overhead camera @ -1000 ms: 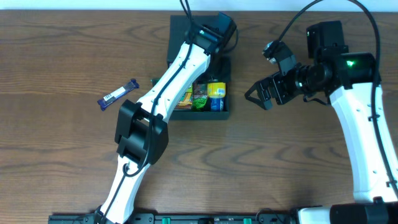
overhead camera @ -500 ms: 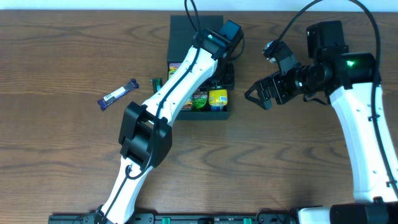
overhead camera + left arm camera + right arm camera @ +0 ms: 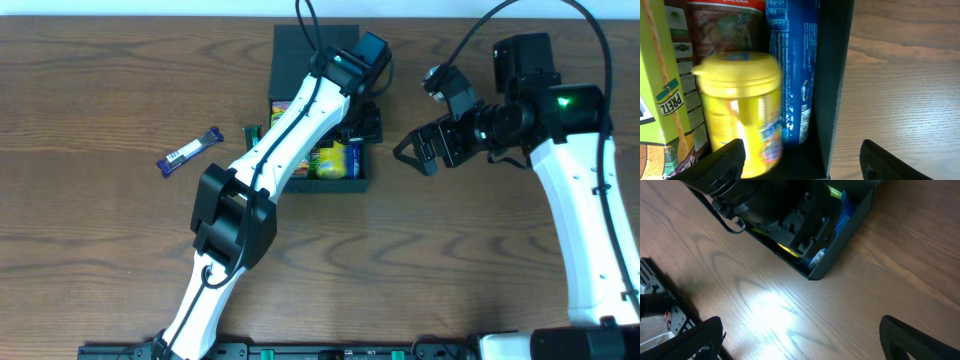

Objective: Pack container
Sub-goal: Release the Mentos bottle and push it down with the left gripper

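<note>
The container (image 3: 338, 184), a dark teal square box, stands open near the far edge of the table (image 3: 100, 250), about midway along it. Its hinged lid (image 3: 300, 45) lies flat behind it, toward that edge.

Inside are:
- a yellow canister (image 3: 740, 110) with a yellow cap, blurred in the left wrist view;
- a blue packet (image 3: 797, 70) between the canister and the container's right wall;
- a yellow-green Pretz box (image 3: 662, 90) on the canister's other side;
- a red-and-brown packet (image 3: 725, 20) beyond the canister.

The left gripper (image 3: 802, 162) hovers over the container's right wall with its jaws spread wide. One finger (image 3: 725, 160) is above the box, right by the canister, though whether they touch cannot be told. The other finger is outside, above bare table. Nothing is clamped between them.

The white left arm (image 3: 290, 130) crosses the box diagonally and hides much of its contents from overhead.

The right gripper (image 3: 415, 150) hangs above the table to the right of the container and apart from it, jaws fully spread and empty.

A candy bar (image 3: 190, 150) in a blue wrapper lies on the table well to the left of the container.
</note>
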Robot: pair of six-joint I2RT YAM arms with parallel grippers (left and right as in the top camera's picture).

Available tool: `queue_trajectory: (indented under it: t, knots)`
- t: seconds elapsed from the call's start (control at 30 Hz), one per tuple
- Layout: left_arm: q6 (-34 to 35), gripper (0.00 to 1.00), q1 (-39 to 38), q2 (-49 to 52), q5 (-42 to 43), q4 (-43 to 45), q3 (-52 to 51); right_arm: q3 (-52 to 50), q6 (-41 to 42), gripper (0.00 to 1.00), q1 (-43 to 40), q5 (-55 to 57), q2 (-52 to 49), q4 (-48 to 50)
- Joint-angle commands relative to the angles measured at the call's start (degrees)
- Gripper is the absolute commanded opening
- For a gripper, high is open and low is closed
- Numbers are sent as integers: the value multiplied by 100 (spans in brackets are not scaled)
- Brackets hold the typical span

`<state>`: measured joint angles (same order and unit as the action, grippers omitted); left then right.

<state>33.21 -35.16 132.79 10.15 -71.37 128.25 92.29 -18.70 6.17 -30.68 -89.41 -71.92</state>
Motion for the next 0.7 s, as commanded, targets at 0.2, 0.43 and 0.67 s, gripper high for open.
queue_trajectory:
  t: [0.2,0.43,0.67]
  knots:
    - [-42,70,177,92,20,-83,0,55,-111,99,-26,-103,70,7]
    - [-417,65,350,92,-140,-238,0,55,-109,99,-24,-105,70,11]
    - [-496,66,380,81,-407,-361,0,55,-109,99,-24,-103,70,17]
